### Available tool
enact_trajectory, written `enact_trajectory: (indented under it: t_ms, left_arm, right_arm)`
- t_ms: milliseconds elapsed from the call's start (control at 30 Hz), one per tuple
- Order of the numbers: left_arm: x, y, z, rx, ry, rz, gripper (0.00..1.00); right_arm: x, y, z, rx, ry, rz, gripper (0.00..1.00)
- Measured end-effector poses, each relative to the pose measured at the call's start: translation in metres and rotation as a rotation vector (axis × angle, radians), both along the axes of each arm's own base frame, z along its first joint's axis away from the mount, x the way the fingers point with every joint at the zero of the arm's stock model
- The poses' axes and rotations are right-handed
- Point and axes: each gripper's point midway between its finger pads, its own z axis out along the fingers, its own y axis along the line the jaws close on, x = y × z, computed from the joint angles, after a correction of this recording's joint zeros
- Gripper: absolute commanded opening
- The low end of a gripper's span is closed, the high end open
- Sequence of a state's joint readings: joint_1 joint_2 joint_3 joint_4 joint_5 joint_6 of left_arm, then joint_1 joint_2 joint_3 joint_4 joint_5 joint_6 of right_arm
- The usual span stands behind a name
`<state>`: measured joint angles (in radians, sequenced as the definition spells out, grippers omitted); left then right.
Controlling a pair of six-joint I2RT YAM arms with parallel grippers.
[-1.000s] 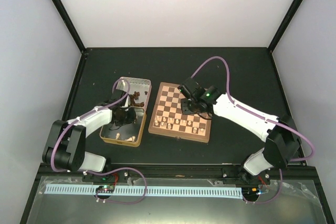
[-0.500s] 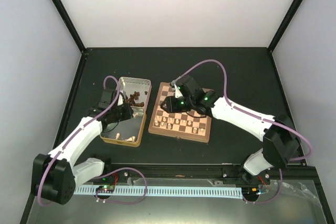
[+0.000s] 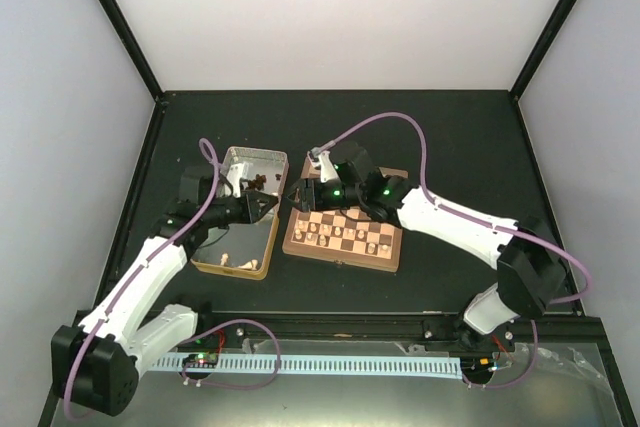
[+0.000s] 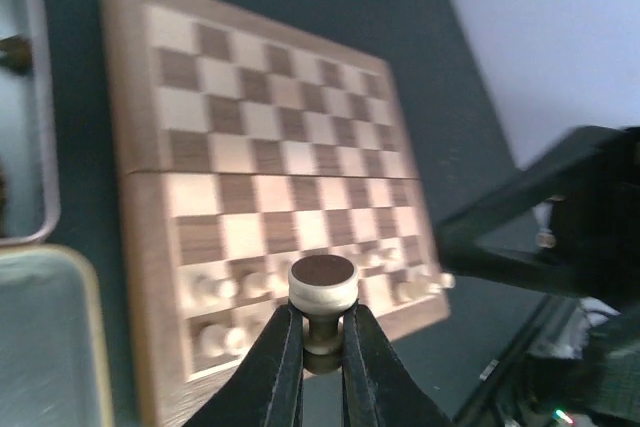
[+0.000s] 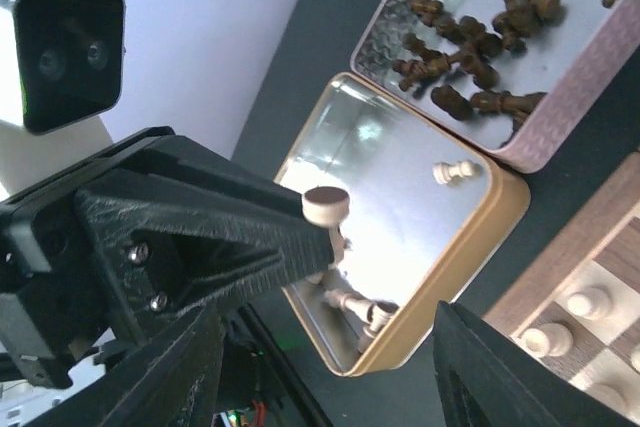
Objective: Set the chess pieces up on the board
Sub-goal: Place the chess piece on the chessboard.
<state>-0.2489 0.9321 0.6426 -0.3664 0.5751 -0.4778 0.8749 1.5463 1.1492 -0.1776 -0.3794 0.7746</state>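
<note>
My left gripper [image 4: 322,325] is shut on the stem of a pale cream chess piece [image 4: 322,282], held just left of the board. Cream chess pieces [image 4: 215,292] stand in the board's two near rows. In the top view the left gripper [image 3: 267,205] and my right gripper [image 3: 297,195] nearly meet tip to tip over the board's [image 3: 340,253] left edge. The right gripper [image 5: 328,317] is open, its wide-apart fingers facing the held piece [image 5: 325,207]. Dark chess pieces [image 5: 470,42] lie in the silver tin [image 5: 400,22].
A gold-sided tin [image 5: 500,212] beside the board holds a few loose cream pieces [image 5: 455,172]. The silver tin [image 3: 255,158] stands just behind the gold tin [image 3: 228,269], left of the board. Black frame posts rise at the table's back corners.
The left arm rose from the gold tin and swung right toward the board with the cream piece. The right arm swung left off the board to meet it, its jaws opening wider.
</note>
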Motion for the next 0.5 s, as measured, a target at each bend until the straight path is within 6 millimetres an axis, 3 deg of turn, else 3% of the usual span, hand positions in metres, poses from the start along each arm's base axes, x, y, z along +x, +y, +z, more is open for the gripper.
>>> enact_trajectory:
  t_ms: [233,500]
  left_arm:
    - [-0.016,-0.033,0.046,-0.123,-0.174,-0.190,0.02]
    - [-0.031,-0.056,0.072,-0.163,-0.302,-0.305,0.02]
  right_arm:
    - [-0.002,-0.008,0.025,0.054,-0.007,-0.028,0.55]
    - [-0.007,-0.028,0.050,0.106,-0.016,-0.070,0.45]
